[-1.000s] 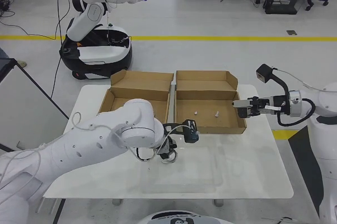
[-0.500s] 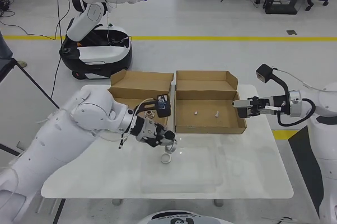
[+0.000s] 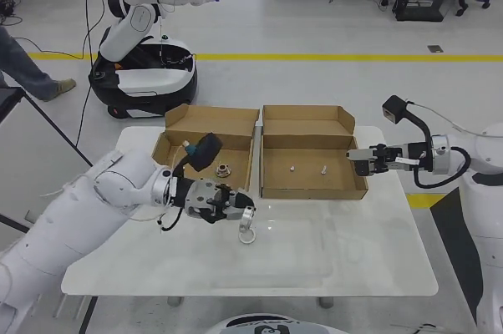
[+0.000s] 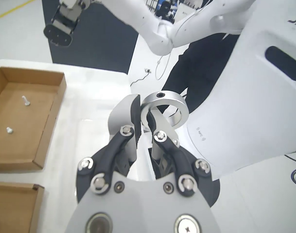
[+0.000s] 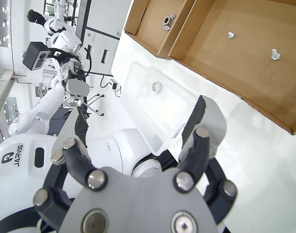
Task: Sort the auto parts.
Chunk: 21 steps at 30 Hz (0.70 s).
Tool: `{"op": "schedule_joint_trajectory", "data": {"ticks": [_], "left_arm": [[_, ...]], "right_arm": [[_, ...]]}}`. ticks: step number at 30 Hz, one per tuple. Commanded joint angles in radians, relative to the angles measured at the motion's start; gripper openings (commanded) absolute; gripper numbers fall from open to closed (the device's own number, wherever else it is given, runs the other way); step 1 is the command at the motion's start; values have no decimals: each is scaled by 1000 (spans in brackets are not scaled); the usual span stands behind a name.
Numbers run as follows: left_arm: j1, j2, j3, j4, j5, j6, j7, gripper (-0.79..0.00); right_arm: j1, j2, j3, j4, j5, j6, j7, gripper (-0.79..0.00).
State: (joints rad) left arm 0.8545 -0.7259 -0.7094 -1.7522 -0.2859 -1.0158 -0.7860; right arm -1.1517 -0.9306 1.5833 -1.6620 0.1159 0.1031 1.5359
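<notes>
Pinching a silver metal ring (image 4: 172, 99) by its wall, the robot's left gripper (image 4: 143, 116) hangs above the white table (image 3: 377, 250), just in front of the two boxes. Its fingers are almost together, one pad outside the ring and one inside it. The ring stands nearly upright at the fingertips, with a small round hole showing on its outer rim.

Close under the held part, a second silver ring (image 3: 248, 237) lies flat on a clear plastic tray (image 5: 138, 98) spread over the near half of the table.

Across the table, the right gripper (image 3: 349, 155) hovers at the right-hand edge of the right brown cardboard box (image 3: 352, 188). Its fingers are spread wide, with nothing between them.

Two open boxes sit side by side, with a narrow gap between them, at the far side of the table. The left brown cardboard box (image 3: 164, 150) holds a flanged silver hub (image 3: 223, 170), which rests on the floor of the box near the wall next to its neighbour. On the floor of the right box lie a small silver bolt (image 3: 292, 166) and a second small bolt (image 3: 324, 169), a little apart from each other near the middle. Both boxes have their lids folded back, away from the robot. From the right wrist, the hub's centre bore faces the camera, and the two bolts stand on their heads.
</notes>
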Motion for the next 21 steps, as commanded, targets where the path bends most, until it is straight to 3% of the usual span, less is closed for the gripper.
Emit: {"op": "schedule_joint_trajectory", "data": {"ticks": [1, 7, 21], "left_arm": [[-6, 14, 4, -20, -55, 4, -22, -785], [-1, 44, -34, -72, -188, 4, -22, -785], [0, 45, -38, -73, -192, 4, -22, -785]], "right_arm": [[0, 0, 0, 0, 0, 0, 0, 0], [0, 0, 0, 0, 0, 0, 0, 0], [0, 0, 0, 0, 0, 0, 0, 0]]}}
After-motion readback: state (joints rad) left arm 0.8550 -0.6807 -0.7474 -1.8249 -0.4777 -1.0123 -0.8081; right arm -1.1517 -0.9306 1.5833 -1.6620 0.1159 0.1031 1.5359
